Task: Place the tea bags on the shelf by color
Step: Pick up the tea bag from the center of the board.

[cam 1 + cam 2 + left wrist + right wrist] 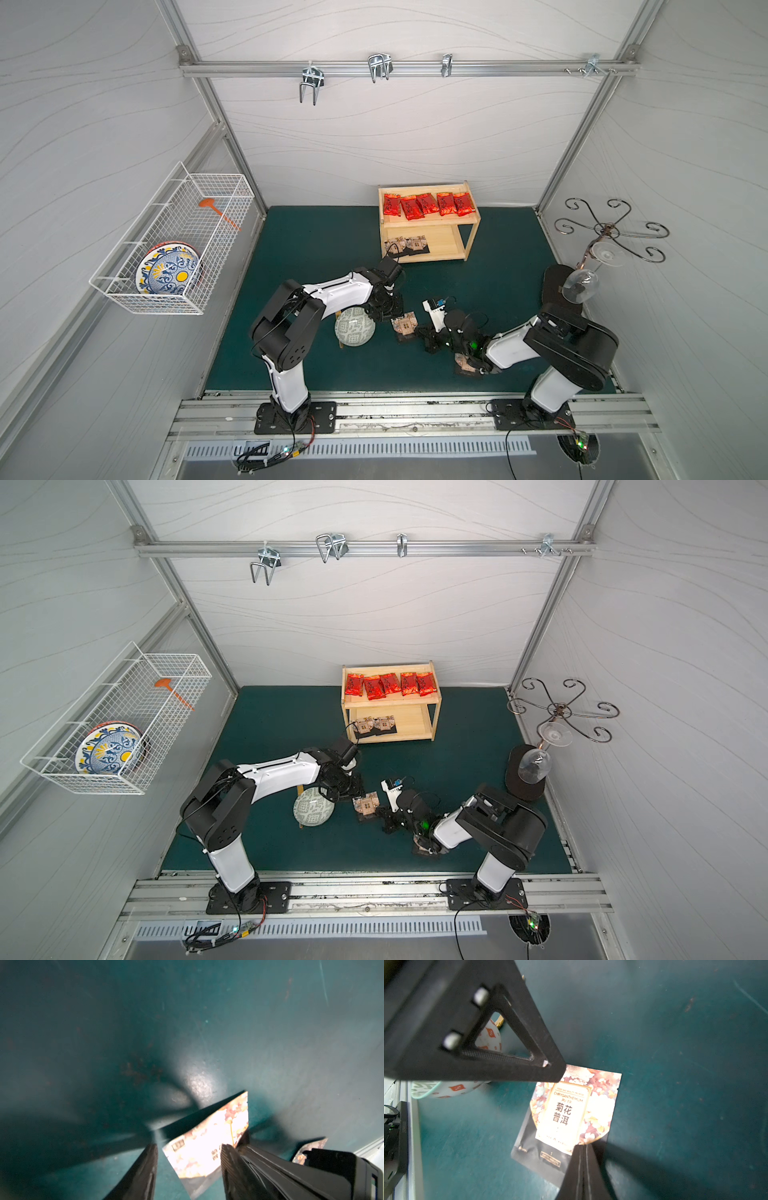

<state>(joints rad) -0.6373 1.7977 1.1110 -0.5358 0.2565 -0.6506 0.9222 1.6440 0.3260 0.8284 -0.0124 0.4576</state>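
Tea bag (566,1118): black-edged; tan floral shield.

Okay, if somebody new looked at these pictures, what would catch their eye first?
Five red tea bags line the top tier of the pale wooden shelf at the back. Next, mid-mat, the open left claw straddles a black-edged tea bag with the shut right claw at its edge. A bright patterned plate sits in the wall basket.

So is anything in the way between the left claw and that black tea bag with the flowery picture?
Nothing visible. The left claw straddles the black-edged flowery tea bag on the green mat; the shut right claw sits at its other end.
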